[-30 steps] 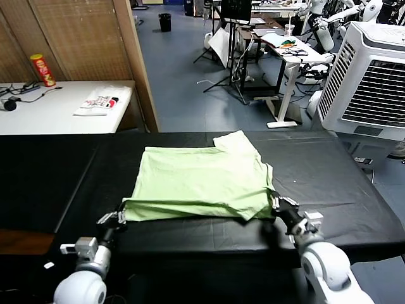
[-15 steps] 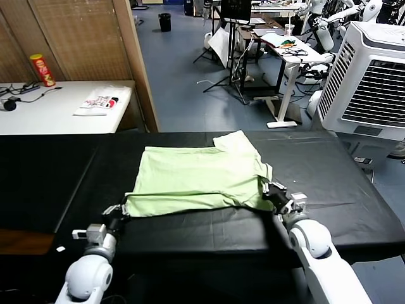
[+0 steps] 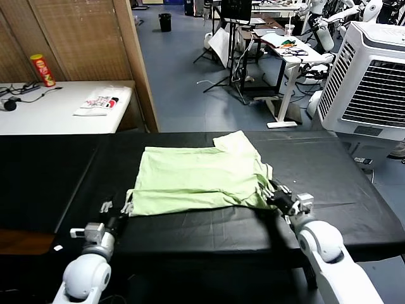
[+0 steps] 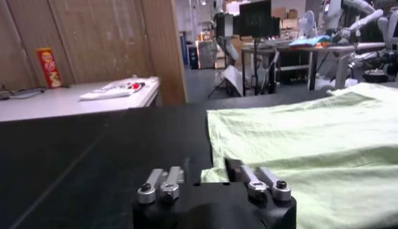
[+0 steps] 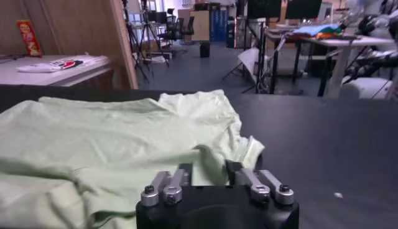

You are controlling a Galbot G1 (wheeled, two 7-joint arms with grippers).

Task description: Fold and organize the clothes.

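Observation:
The clothes are one pale lime-green shirt [image 3: 196, 177] lying folded on the black table cover [image 3: 57, 171], with one sleeve sticking out at the far right. My left gripper [image 3: 116, 207] is low at the shirt's near left corner and stands open. In the left wrist view the shirt [image 4: 298, 130] has its corner lying loose between the open left gripper [image 4: 209, 165] fingers. My right gripper [image 3: 278, 193] is at the near right corner, also open. In the right wrist view the rumpled shirt [image 5: 106, 143] edge lies between the right gripper [image 5: 209, 166] fingers, ungripped.
A wooden partition [image 3: 136, 63] stands behind the table's far left. Beyond it is a white table [image 3: 57, 114] with a red can [image 3: 43, 68]. A large white fan unit [image 3: 373, 82] stands at the right. The table's front edge runs just beneath both grippers.
Both grippers, shut on the shirt's near hem a second ago, carried it away from me over the shirt, then opened and let go. The folded edge now lies rumpled.

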